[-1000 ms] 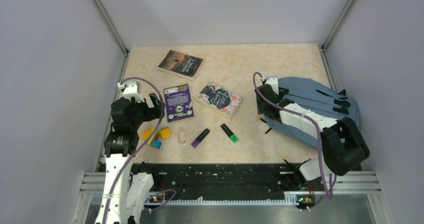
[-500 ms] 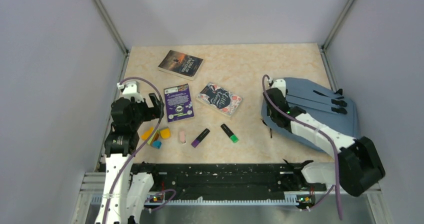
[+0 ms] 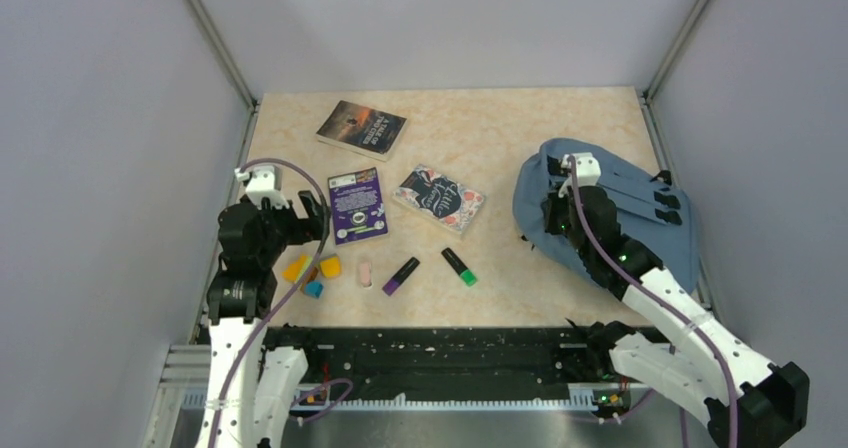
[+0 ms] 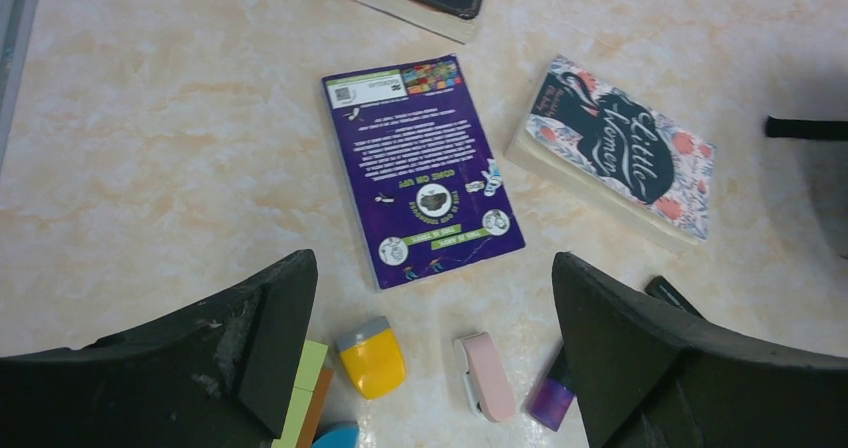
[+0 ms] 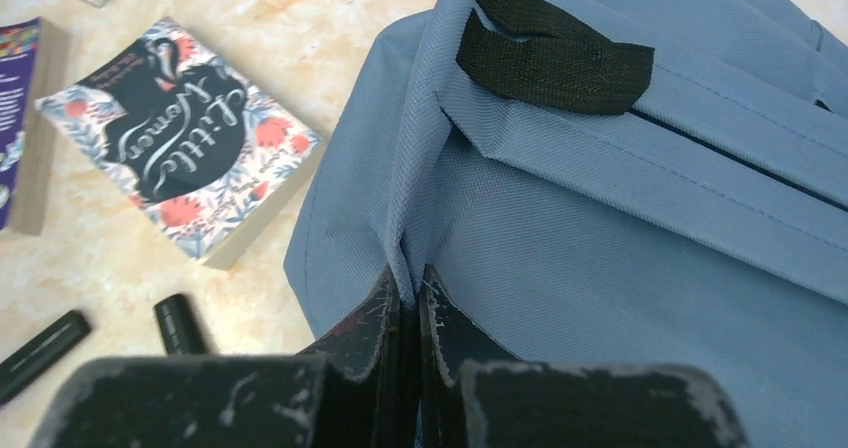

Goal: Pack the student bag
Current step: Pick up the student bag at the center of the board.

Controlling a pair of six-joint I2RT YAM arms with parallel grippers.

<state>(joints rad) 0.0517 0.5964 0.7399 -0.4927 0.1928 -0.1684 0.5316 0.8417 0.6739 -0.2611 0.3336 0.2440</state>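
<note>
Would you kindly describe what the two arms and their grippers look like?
The left arm and right arm have white links with black joints, each trailing a purple cable. The left gripper and right gripper have broad, scuffed black fingers.

Student bag bunched at right, right gripper on its left edge; left gripper beside purple book
</note>
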